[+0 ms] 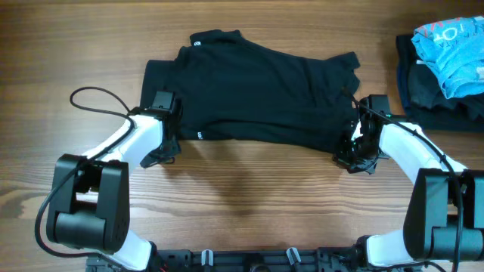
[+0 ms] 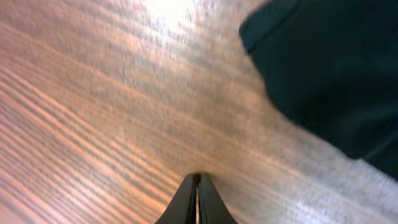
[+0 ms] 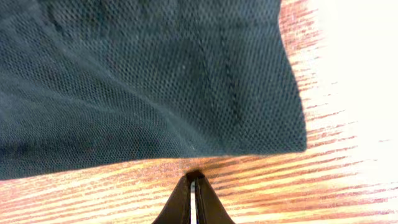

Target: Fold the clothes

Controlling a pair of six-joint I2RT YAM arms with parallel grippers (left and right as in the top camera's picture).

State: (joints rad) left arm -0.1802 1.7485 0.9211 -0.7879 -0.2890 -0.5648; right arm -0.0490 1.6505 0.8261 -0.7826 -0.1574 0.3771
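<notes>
1. The black T-shirt (image 1: pixel 257 91) lies spread on the wooden table (image 1: pixel 249 204), centre-far.
2. The left gripper (image 2: pixel 198 180) sits at the shirt's near-left edge, fingers pressed together over bare wood.
3. The right gripper (image 3: pixel 193 177) is at the near-right hem, fingers together, holding nothing.
</notes>
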